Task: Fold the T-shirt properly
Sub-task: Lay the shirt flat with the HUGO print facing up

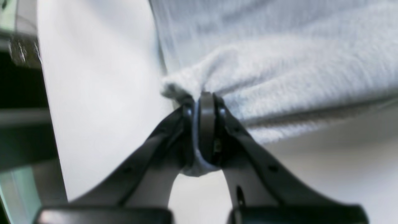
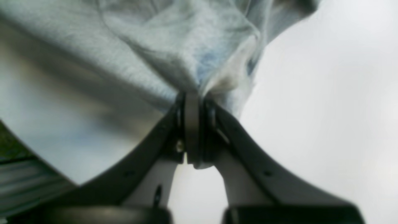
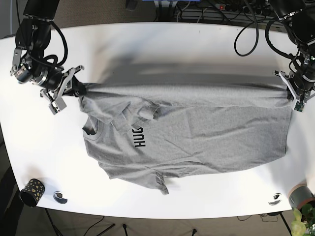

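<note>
A grey T-shirt (image 3: pixel 187 132) with dark lettering lies spread across the white table (image 3: pixel 147 44), its far edge lifted and stretched between both arms. My left gripper (image 1: pixel 205 102) is shut on a bunched corner of the T-shirt (image 1: pixel 279 71), at the base view's right (image 3: pixel 290 93). At the base view's left (image 3: pixel 78 88), my right gripper (image 2: pixel 191 96) is shut on the T-shirt (image 2: pixel 155 46) near the shoulder. The near sleeve and neck lie flat on the table.
A dark patterned cup (image 3: pixel 32 191) and a small round item (image 3: pixel 60 197) sit at the near left of the table. Another small round item (image 3: pixel 274 198) and a grey pot (image 3: pixel 301 195) are at the near right. Cables (image 3: pixel 206 12) run along the far edge.
</note>
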